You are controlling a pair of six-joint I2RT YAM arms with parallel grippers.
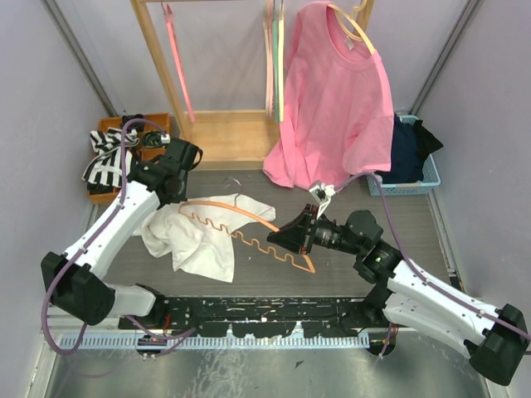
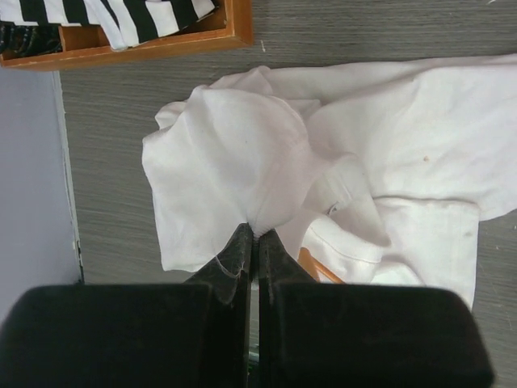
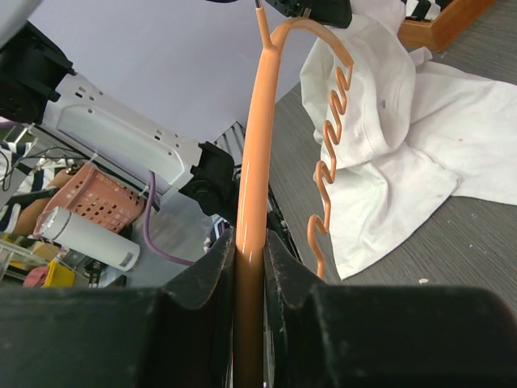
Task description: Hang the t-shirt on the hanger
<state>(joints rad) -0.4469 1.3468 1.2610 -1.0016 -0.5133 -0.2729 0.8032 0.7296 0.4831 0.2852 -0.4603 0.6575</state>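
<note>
2 white-and-black arms (image 1: 116, 224) (image 1: 431, 294), purple cables (image 1: 124, 166), black end effectors (image 2: 255, 234) (image 3: 249, 238)

Inside a robotics lab test cell
A left arm (image 1: 108, 228) and right arm (image 1: 431, 294) bolted to a grey bench (image 1: 249, 279), lilac panels (image 1: 41, 99) around, wooden clothes rack (image 1: 224, 137) behind.

Right tool (image 3: 250, 246) clamped on orange hanger (image 3: 260, 121) arm; wavy lower bar overlaps bunched white t-shirt (image 3: 428, 153) lying on grey surface (image 3: 485, 234).

Brightly, evenly lit from overhead, faint soft shadows; washed out on the t-shirt (image 2: 234, 162); blurred at the near jaws.
</note>
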